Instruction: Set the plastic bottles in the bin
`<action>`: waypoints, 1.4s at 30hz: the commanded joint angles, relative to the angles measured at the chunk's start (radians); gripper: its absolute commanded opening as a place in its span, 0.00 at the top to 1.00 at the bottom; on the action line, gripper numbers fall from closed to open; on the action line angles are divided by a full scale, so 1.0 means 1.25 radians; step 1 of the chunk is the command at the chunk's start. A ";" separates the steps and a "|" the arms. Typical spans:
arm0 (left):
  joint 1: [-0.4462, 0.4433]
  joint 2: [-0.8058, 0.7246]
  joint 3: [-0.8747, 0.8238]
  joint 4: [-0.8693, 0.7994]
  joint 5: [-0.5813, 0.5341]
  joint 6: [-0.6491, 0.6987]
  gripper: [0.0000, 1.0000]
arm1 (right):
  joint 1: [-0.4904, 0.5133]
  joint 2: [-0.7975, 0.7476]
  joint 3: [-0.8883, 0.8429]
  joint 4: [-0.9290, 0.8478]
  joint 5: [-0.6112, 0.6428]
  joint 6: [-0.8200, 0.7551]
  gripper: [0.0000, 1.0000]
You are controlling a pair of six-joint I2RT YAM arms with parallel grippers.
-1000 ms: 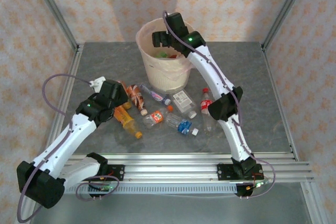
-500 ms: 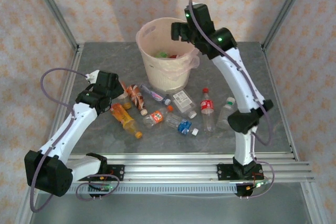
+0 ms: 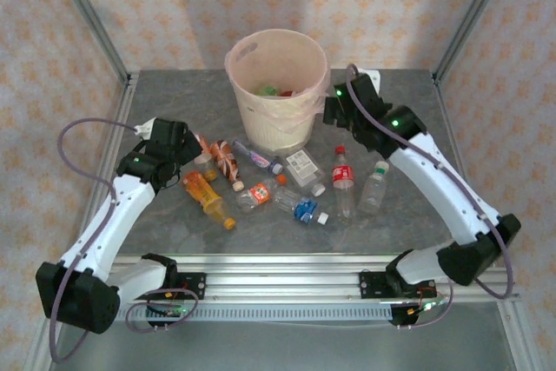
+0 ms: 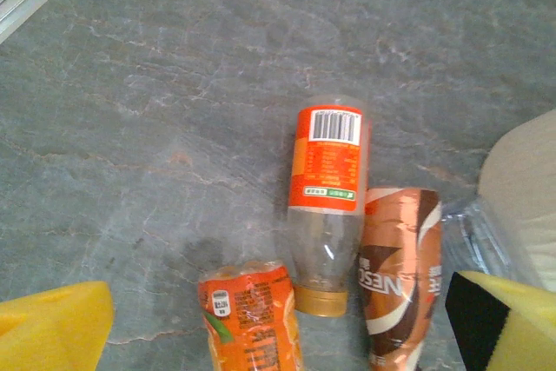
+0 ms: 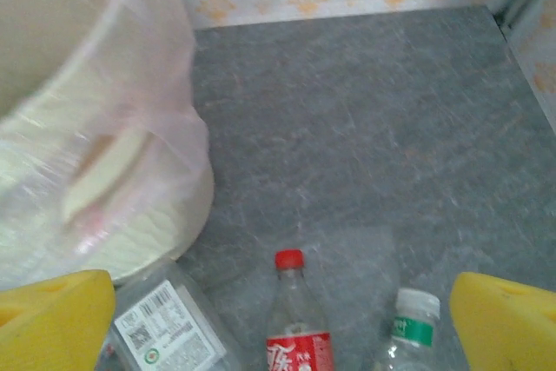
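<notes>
Here, elbows bent, the left pincer [image 4: 280, 329] and right pincer [image 5: 282, 321] (beside the bin [image 3: 287, 124]) gape apart.

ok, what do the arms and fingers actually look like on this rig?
Left arm and right arm: white links, black joints, a green light on each, and a lilac cable looped along each. Left fingers and right fingers carry yellow foam pads; one left pad shows a black face.
</notes>
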 commanded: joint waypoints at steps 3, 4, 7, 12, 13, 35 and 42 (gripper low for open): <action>0.010 -0.037 -0.027 -0.069 0.072 -0.047 0.00 | 0.004 -0.097 -0.115 0.014 0.061 0.080 0.01; 0.010 -0.041 -0.038 -0.073 0.096 -0.052 0.00 | 0.004 -0.116 -0.135 0.012 0.068 0.086 0.01; 0.010 -0.059 -0.078 -0.083 0.150 -0.082 0.00 | 0.004 -0.172 -0.184 0.005 0.091 0.106 0.01; 0.010 -0.101 -0.148 -0.087 0.206 -0.120 0.00 | 0.004 -0.210 -0.229 -0.012 0.109 0.123 0.01; 0.010 -0.109 -0.162 -0.085 0.216 -0.126 0.00 | 0.004 -0.212 -0.238 -0.014 0.115 0.126 0.01; 0.010 0.090 -0.251 0.112 0.289 -0.127 0.04 | 0.000 -0.199 -0.315 -0.007 0.135 0.187 0.01; 0.011 0.116 -0.275 0.129 0.256 -0.134 0.17 | -0.002 -0.191 -0.310 -0.012 0.128 0.192 0.01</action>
